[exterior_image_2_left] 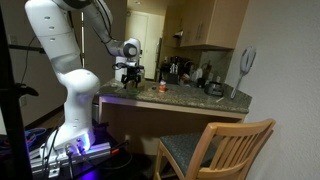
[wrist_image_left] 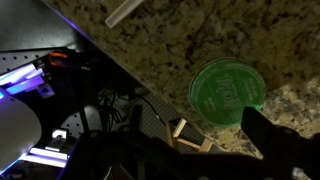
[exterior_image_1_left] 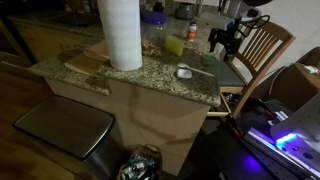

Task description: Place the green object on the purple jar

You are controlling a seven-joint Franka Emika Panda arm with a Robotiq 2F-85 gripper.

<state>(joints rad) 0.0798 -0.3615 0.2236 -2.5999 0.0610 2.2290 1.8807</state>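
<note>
Nearly beneath the gripper (exterior_image_1_left: 222,40), the green object (wrist_image_left: 225,90) lies on the counter (wrist_image_left: 200,30); gripper spread, empty.

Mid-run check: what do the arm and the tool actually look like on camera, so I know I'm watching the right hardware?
The arm is glossy white, built of thick rounded segments, with a dark round cap at the wrist joint. The tool is black and blocky, with dark fingers. Blue-violet light glows around the base. Dark cables are visible at the tool and around the base.
</note>
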